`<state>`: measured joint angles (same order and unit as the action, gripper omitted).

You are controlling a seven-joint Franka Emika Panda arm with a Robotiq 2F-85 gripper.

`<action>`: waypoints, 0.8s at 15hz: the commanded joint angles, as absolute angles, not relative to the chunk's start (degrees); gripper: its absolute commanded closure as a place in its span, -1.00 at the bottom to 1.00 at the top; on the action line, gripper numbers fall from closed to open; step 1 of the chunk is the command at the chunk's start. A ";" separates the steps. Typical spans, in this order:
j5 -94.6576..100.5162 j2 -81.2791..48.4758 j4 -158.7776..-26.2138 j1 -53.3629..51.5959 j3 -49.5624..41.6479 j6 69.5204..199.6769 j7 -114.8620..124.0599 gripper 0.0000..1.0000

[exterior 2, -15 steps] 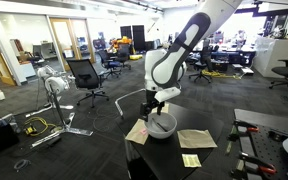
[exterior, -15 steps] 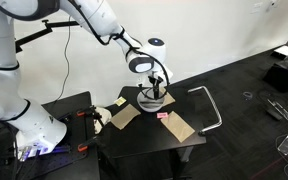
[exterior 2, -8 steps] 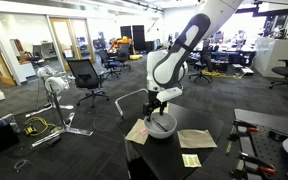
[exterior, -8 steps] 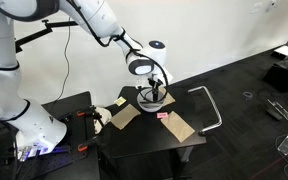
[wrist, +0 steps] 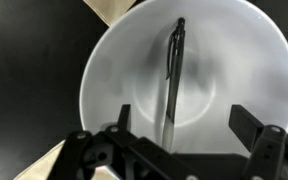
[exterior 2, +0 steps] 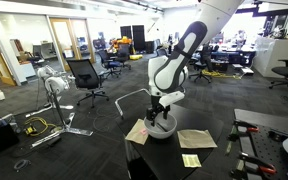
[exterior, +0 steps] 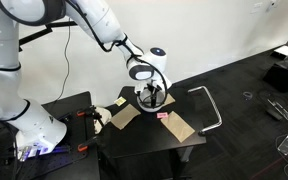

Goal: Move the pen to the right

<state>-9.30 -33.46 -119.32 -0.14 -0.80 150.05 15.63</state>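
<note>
**Gripper released, lowered over the bowl that holds the pen**

In the wrist view the gripper [wrist: 184,125] is spread wide, its fingers [wrist: 122,118] standing either side of the pen [wrist: 172,75] without touching it; the pen passes nearer one finger than the other. The pen lies inside the white bowl [wrist: 114,70], running from the bowl's middle up toward the far rim, with bare bowl surface on both sides. In both exterior views the gripper [exterior: 152,95] [exterior 2: 161,115] hangs at the bowl's rim. The bowl [exterior: 152,102] sits on a black table [exterior: 144,135], between two brown paper sheets [exterior: 124,116] [exterior: 181,126]. A small pink item [exterior: 164,115] lies just beside the bowl. The table edges drop off close beyond the sheets.
</note>
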 commanded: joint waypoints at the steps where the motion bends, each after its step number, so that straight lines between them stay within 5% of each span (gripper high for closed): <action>1: -9.15 -35.26 -118.12 -0.50 -1.59 149.59 15.11 -0.50; 12: -7.97 -35.77 -117.65 -2.59 -2.51 150.10 16.59 0.99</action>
<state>-9.00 -36.26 -118.10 -0.84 -1.23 150.15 15.64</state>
